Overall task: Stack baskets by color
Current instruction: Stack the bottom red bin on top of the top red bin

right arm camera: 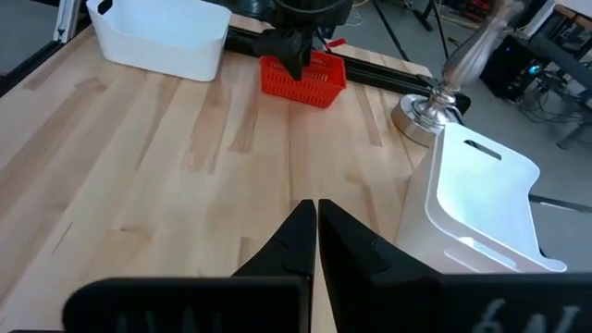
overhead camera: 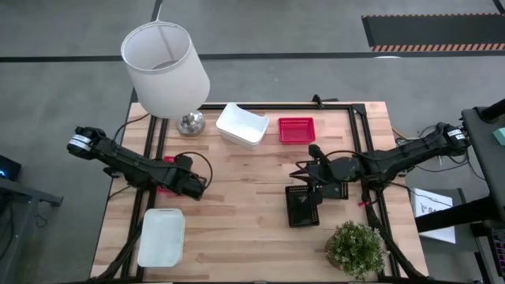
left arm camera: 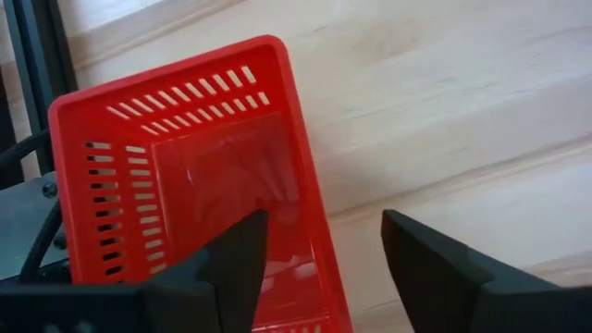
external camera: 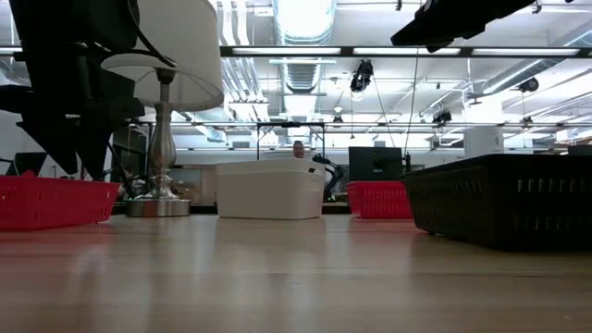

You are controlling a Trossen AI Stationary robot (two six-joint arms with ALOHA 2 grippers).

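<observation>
A red mesh basket (left arm camera: 185, 176) rests flat on the table's left side, under my left gripper (left arm camera: 324, 218). That gripper is open and points steeply down: one finger stands over the basket's inside, the other over bare wood, with the basket's long wall (left arm camera: 310, 199) between them. In the high view the arm hides most of this basket (overhead camera: 162, 189). My right gripper (right arm camera: 311, 205) is shut on nothing and hangs above the table right of centre, just beyond a black basket (overhead camera: 303, 207). A second red basket (overhead camera: 297, 129) and a white basket (overhead camera: 242, 125) stand at the far middle.
Another white basket (overhead camera: 162, 237) lies at the near left. A lamp with a white shade (overhead camera: 166, 67) stands at the far left on its metal base (overhead camera: 190, 122). A potted plant (overhead camera: 355, 248) sits at the near right. Bare wood (overhead camera: 237, 197) lies between the arms.
</observation>
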